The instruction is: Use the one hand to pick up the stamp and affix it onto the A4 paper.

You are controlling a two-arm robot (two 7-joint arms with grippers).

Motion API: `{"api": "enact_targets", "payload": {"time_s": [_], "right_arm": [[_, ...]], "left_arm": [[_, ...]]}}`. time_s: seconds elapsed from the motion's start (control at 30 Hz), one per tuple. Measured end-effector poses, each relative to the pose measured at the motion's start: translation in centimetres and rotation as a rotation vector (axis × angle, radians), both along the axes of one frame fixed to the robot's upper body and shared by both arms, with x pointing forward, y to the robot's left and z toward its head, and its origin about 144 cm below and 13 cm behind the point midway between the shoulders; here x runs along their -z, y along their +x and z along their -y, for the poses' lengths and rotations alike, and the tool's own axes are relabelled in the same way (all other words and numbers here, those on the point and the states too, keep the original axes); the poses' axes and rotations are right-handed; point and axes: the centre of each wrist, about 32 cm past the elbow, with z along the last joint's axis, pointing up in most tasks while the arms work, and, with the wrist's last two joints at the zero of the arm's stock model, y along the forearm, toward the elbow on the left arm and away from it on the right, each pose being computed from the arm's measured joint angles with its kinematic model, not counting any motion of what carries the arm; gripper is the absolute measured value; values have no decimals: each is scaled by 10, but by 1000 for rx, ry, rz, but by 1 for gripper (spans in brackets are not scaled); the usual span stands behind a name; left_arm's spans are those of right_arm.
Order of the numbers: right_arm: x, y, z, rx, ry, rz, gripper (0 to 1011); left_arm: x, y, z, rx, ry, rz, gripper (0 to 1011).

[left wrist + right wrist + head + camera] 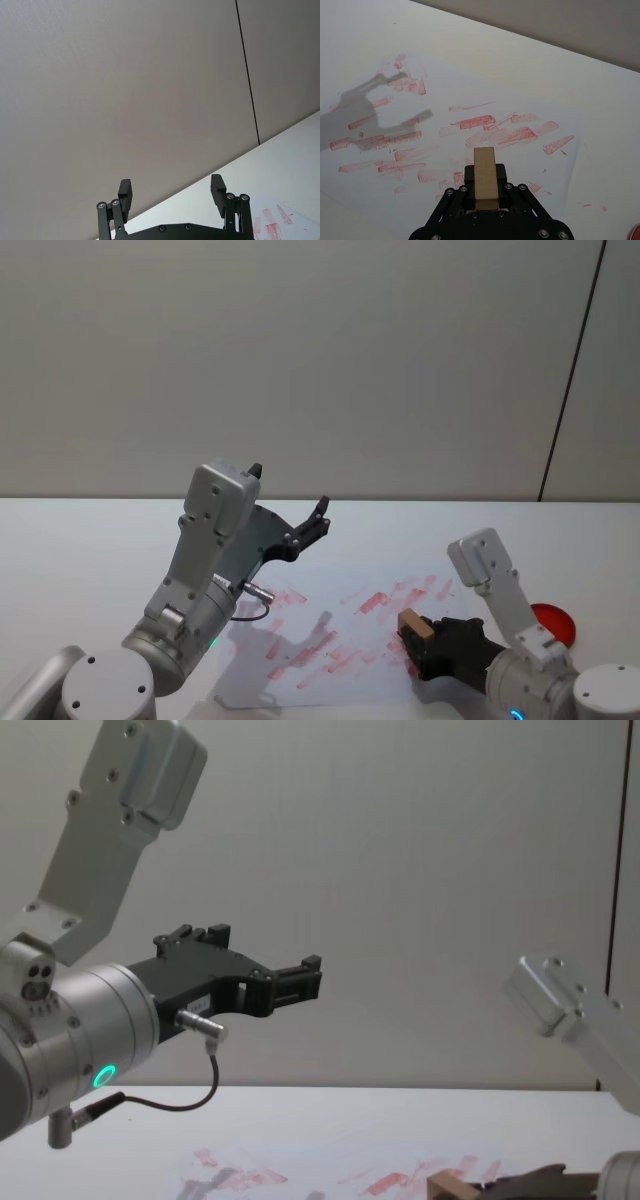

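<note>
— One to watch in the head view: the hand [420, 642], the right arm's, is clamped on the stamp [412, 622], just over the right near corner of the A4 paper [330, 640].
— Touching the sheet?
— Cannot tell. Left wrist view now: left gripper [170, 187] spread wide, high above the paper, nothing in it.
— Right wrist view?
— Stamp pinched on both sides, and the paper's red smears lie beyond it.
— Chest view?
— Stamp low over the paper's right end, left gripper high above its left part.
</note>
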Motion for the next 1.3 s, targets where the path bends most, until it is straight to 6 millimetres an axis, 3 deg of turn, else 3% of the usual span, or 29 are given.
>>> {"api": "enact_targets", "payload": {"time_s": [0.47,0.83,1.1,1.3], "right_arm": [[-27,-1,6,62,104,80,221],[-52,-10,47,185,137,148,221],[-51,-21,78,260,87,142,220],[-49,-25,89,279,60,132,221]], "left_arm": [[0,0,0,0,0,0,1002],[0,0,0,0,0,0,1002],[0,0,0,0,0,0,1002],[0,0,0,0,0,0,1002]]}}
